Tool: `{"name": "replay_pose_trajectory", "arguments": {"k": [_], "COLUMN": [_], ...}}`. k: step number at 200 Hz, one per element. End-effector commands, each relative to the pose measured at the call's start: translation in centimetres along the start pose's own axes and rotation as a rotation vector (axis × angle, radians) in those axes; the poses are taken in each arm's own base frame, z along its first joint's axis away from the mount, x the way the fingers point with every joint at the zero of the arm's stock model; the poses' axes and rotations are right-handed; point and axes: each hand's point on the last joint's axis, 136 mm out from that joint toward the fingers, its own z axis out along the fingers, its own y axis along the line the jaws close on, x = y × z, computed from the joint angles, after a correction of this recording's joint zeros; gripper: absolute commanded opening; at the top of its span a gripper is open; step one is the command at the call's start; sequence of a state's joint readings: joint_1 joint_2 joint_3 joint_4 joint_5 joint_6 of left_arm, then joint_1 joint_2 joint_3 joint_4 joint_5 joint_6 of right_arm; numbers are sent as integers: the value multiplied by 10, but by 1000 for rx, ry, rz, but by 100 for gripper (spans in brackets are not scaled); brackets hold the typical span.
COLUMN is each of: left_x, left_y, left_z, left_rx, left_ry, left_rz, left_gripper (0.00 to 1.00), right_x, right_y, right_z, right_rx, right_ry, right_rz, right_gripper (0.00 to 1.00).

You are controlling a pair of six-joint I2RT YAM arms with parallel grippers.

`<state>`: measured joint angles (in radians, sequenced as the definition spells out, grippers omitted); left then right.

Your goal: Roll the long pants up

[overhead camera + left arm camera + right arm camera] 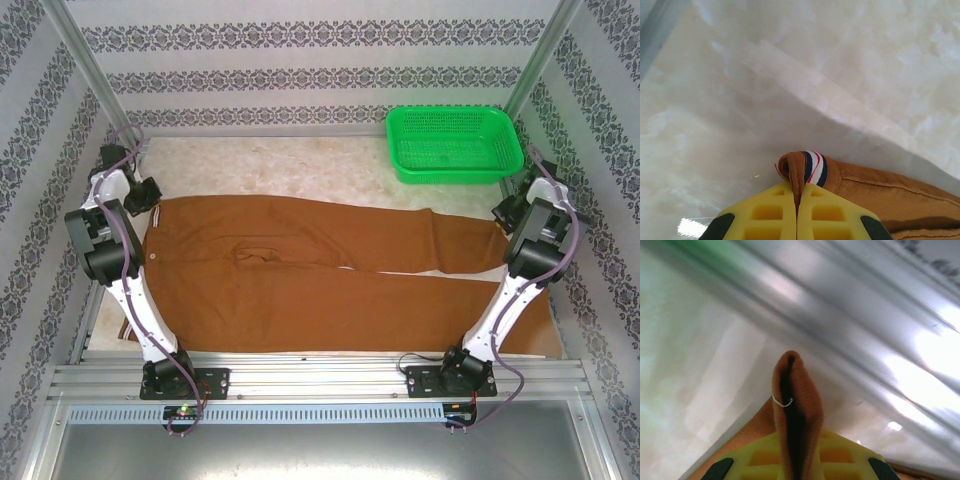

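Left wrist view: left gripper is clamping shut on the waistband corner of the long pants, with the striped tab poking out just past the yellow fingertips. Right gripper is also clamping shut, pinching an upright fold of cuff cloth.

Pants are lying flat, stretched sideways. The far leg's cuff is sitting just on the arm-base side of the green basket. The waist is lying at the end well away from the basket.

Likely step: both arms are gripping the far edge at opposite ends, probably to pull it straight or fold it over before rolling.

Advice:
- lift both ends together and low, so neither pinch is tearing loose
- keep the edge taut between the grippers; the crotch area is looking creased
- the right pinch looks thin, so avoid jerking it

Surface: the table is pale, marbled and smooth, so the cloth should be sliding easily. Room: an aluminium rail is carrying the arm bases on the side opposite the basket. Patterned wallpaper is enclosing the cell behind and beside the basket.
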<state>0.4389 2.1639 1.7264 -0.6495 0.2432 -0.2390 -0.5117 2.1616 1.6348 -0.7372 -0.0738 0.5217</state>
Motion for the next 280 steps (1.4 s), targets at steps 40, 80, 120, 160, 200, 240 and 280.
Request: {"name": "replay_pose_trajectory", "arguments": {"k": [40, 80, 120, 160, 200, 240, 280], "left_x": [-67, -86, -101, -113, -121, -134, -138], "left_y": [8, 8, 8, 3, 11, 10, 13], "left_z": [-82, -109, -118, -131, -151, -166, -172], "left_rx": [-85, -108, -129, -91, -81, -50, -72], "left_ry": [-232, -267, -283, -317, -367, -396, -422], "left_rz": [-95, -68, -60, -101, -144, -165, -194], "left_gripper": [6, 0, 0, 0, 0, 0, 0], "right_x": [-16, -23, -41, -56, -55, -60, -74], "right_y": [55, 70, 97, 115, 89, 88, 119], "right_z": [-85, -101, -129, -164, -174, -171, -194], "right_rx": [-65, -125, -190, -211, -237, -265, -305], "right_ry": [-199, -214, -262, -327, -406, -395, -442], "right_rz": [-135, -130, -143, -153, -83, -111, -151], "right_gripper": [0, 0, 0, 0, 0, 0, 0]}}
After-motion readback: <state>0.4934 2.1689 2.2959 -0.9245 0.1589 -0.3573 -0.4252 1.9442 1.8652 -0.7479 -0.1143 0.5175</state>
